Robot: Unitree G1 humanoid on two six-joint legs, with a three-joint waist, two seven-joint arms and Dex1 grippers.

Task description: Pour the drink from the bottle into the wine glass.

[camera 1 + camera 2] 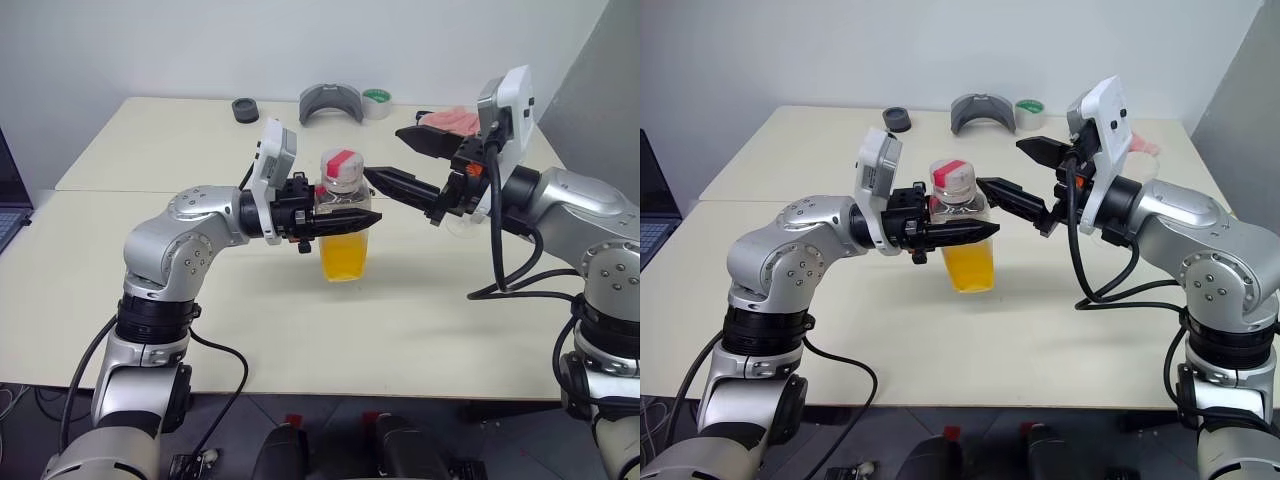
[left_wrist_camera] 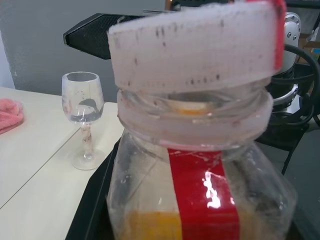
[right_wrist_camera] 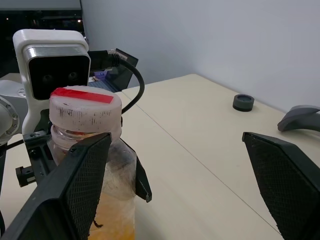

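My left gripper (image 1: pixel 345 218) is shut across the middle of the bottle (image 1: pixel 343 192) and holds it upright over the table's centre. The white cap with its red stripe (image 1: pixel 342 166) is on. The orange drink (image 1: pixel 345 258) fills the lower half. Whether the bottle's base touches the table I cannot tell. My right gripper (image 1: pixel 383 152) stands open just right of the cap, with one finger (image 3: pixel 75 190) close beside it and the other well apart. The empty wine glass (image 2: pixel 82 117) stands on the table beyond the bottle, mostly hidden behind my right arm in the eye views.
At the table's far edge lie a grey curved object (image 1: pixel 330 103), a tape roll (image 1: pixel 377 102) and a small black disc (image 1: pixel 245 109). A pink cloth (image 1: pixel 450 120) lies at the far right. A laptop (image 1: pixel 8 205) sits at the left edge.
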